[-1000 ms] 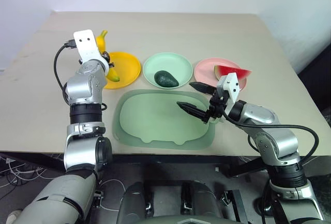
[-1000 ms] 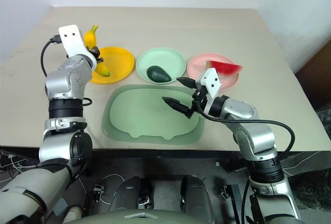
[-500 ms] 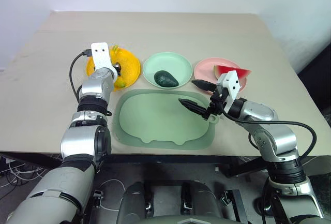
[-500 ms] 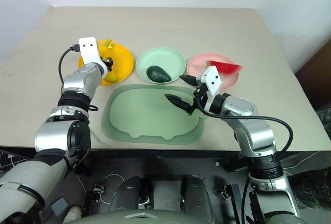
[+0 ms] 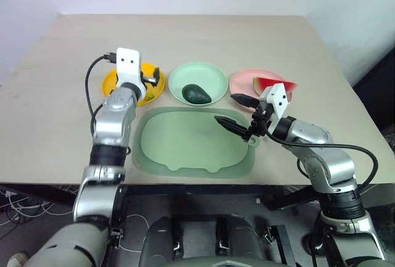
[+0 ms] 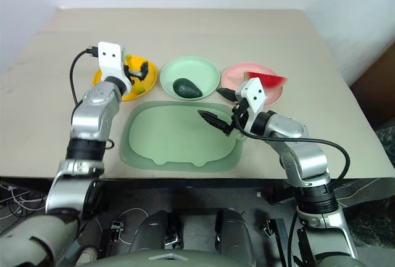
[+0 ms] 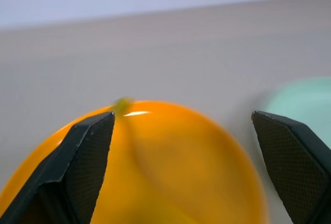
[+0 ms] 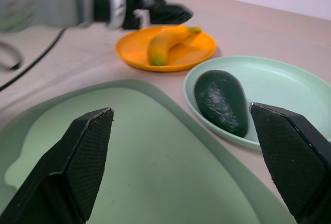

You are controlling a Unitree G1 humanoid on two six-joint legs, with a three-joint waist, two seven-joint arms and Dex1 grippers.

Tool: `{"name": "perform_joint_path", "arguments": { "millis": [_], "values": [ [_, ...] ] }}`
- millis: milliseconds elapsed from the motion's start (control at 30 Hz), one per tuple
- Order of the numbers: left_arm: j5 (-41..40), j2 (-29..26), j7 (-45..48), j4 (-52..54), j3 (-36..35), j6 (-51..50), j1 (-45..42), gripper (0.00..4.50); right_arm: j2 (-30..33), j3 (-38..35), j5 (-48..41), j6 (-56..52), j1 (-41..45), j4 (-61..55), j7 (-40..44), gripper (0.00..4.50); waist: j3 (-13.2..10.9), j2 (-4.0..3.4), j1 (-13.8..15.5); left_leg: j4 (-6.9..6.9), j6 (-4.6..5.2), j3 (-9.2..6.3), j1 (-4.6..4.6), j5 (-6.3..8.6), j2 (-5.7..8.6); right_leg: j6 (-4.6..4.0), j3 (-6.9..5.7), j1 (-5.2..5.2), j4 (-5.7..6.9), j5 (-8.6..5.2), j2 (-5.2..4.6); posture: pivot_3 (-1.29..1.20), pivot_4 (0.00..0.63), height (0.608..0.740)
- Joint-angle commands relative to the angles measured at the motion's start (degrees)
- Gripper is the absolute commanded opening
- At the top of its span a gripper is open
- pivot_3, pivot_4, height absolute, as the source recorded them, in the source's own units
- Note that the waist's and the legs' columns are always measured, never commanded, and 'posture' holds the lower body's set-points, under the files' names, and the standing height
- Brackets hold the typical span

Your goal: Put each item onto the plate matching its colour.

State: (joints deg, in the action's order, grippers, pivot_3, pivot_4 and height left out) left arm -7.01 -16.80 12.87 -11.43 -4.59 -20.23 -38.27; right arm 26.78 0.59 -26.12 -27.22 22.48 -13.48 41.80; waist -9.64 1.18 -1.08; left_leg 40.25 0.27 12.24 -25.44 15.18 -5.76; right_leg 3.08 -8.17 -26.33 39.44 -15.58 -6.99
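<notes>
The yellow banana (image 8: 166,42) lies on the orange-yellow plate (image 5: 111,84). My left gripper (image 5: 150,79) hovers just over that plate, open, with nothing between its fingers (image 7: 83,157). The dark green avocado (image 5: 197,94) rests on the mint green plate (image 5: 210,73). On the pink plate (image 5: 244,85) sits the red watermelon wedge (image 5: 276,86), its tip past the rim. My right gripper (image 5: 225,108) is open and empty above the right end of the large green tray, near the pink plate.
The large pale green tray (image 5: 185,143) lies at the table's front, just before the three plates. The tan table (image 5: 203,32) stretches bare behind the plates. Its front edge runs close under the tray.
My left gripper carried the banana rightwards over the orange-yellow plate, opened, and let it go onto the plate. The right arm stayed put.
</notes>
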Motion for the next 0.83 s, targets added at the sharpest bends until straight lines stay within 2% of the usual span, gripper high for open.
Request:
{"name": "perform_joint_path", "arguments": {
  "millis": [33, 167, 400, 567, 833],
  "values": [
    [-3.2, -2.1, 7.8, 14.2, 1.1, 5.1, 7.8, 4.45, -0.3, -2.1, -1.4, 0.6, -0.4, -2.4, -0.5, 4.5, 0.0, -0.01, 0.0, -0.01, 0.0, 0.0, 0.04, 0.0, 0.0, 0.0, 0.04, 0.01, 0.0, 0.0, 0.0, 0.0, 0.15, 0.695],
    [-10.5, -4.1, 18.6, 22.5, 0.2, 9.0, 20.9, 4.45, 0.5, -2.0, -2.2, 0.1, -1.7, -3.6, 0.8, 4.5, 0.0, -0.04, 0.1, 0.02, 0.0, -0.02, 0.07, 0.0, -0.02, -0.01, 0.03, 0.06, 0.02, 0.01, -0.01, 0.0, 0.15, 0.695],
    [-22.8, -9.4, 28.7, 28.7, -4.5, 4.3, 30.7, 4.45, -0.9, -2.9, -3.9, -1.3, -2.4, -5.2, -2.0, 4.5, 0.0, -0.04, 0.3, 0.07, 0.02, -0.14, 0.04, 0.02, -0.03, -0.03, -0.01, 0.1, 0.01, 0.01, -0.04, 0.0, 0.15, 0.695],
    [-24.0, -13.8, 30.8, 29.4, -8.4, 4.3, 33.9, 4.45, 0.7, -3.8, -5.2, -1.6, -4.6, -5.5, -0.5, 4.5, 0.0, -0.04, 0.3, 0.07, 0.03, -0.14, 0.04, 0.02, -0.02, -0.03, -0.02, 0.1, -0.01, 0.01, -0.04, 0.0, 0.15, 0.695],
    [-24.4, -16.7, 32.0, 29.4, -10.2, 4.2, 35.0, 4.45, 2.0, -3.8, -5.0, -0.8, -4.9, -4.2, 0.9, 4.5, 0.0, -0.05, 0.3, 0.06, 0.05, -0.15, 0.05, 0.04, -0.02, -0.04, -0.02, 0.11, -0.02, 0.0, -0.04, 0.0, 0.15, 0.695]
  ]
}}
